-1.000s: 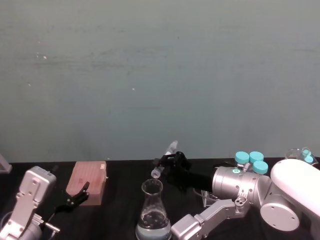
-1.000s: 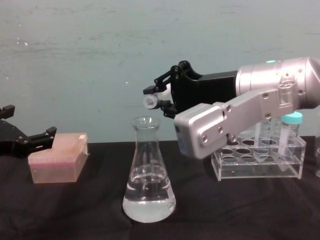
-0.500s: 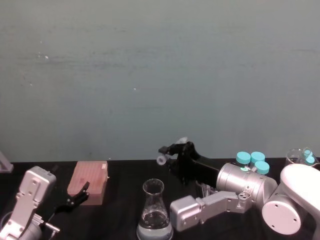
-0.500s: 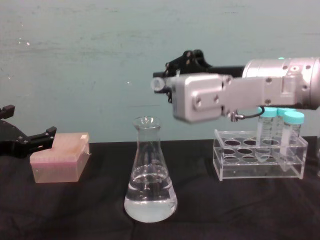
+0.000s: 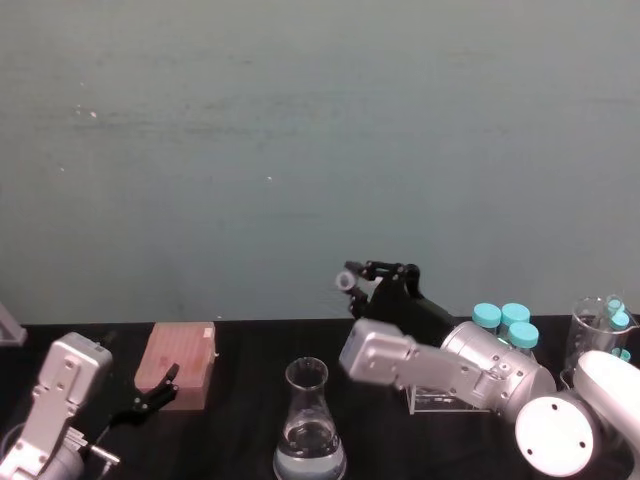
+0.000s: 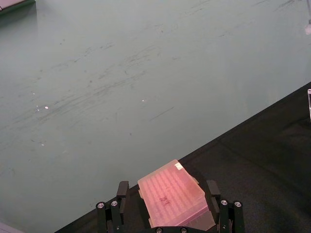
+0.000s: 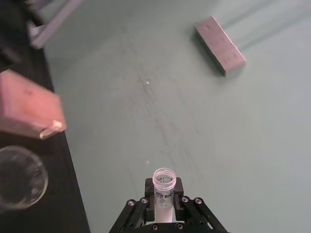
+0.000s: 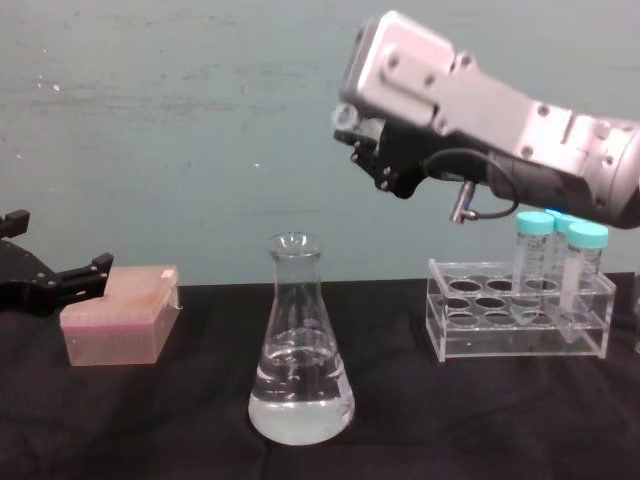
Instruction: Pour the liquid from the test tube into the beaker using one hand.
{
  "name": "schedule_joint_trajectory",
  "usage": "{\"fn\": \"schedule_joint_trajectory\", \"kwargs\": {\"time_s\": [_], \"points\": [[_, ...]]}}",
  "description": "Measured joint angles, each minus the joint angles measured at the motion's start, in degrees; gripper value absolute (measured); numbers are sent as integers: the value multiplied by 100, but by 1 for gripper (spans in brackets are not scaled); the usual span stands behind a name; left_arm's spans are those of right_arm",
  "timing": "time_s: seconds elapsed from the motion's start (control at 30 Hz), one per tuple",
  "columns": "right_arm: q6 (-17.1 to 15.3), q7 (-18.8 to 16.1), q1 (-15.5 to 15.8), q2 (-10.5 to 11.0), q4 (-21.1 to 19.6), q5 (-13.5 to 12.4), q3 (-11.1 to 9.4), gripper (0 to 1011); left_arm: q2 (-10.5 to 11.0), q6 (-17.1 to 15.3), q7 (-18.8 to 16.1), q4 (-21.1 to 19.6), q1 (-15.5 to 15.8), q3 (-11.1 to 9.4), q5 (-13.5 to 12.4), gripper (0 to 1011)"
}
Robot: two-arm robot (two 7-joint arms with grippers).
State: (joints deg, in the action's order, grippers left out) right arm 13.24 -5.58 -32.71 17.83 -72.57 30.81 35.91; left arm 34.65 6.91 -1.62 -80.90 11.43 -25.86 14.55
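While the right gripper (image 7: pixel 164 194) clamps the test tube (image 7: pixel 164 180) high at one o'clock above the beaker (image 8: pixel 298 330), liquid (image 8: pixel 300 410) already pools inside — pouring looks done, only returning the test tube seems left. Left gripper (image 5: pixel 150 393) rests open at nine o'clock.

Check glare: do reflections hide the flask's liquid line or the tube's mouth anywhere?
Chest view: soft highlights low on the clear glass conical flask, liquid line readable. Head view: small glints on the flask, mouth unmasked. Right wrist view: slim clear plastic test tube in the right gripper has a glare-free rim; bright spot on the pink box corner.
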Motion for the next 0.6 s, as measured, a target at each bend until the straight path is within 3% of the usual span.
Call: {"fn": "schedule_joint_trajectory", "kwargs": {"time_s": [0.27,0.6], "points": [[-454,-161,416,-380,-211,-856,-635,221,0,0,0,0,0,0,0,1000],[-882,-179,768,-693,-467,-1251,-1068,221,0,0,0,0,0,0,0,1000]]}}
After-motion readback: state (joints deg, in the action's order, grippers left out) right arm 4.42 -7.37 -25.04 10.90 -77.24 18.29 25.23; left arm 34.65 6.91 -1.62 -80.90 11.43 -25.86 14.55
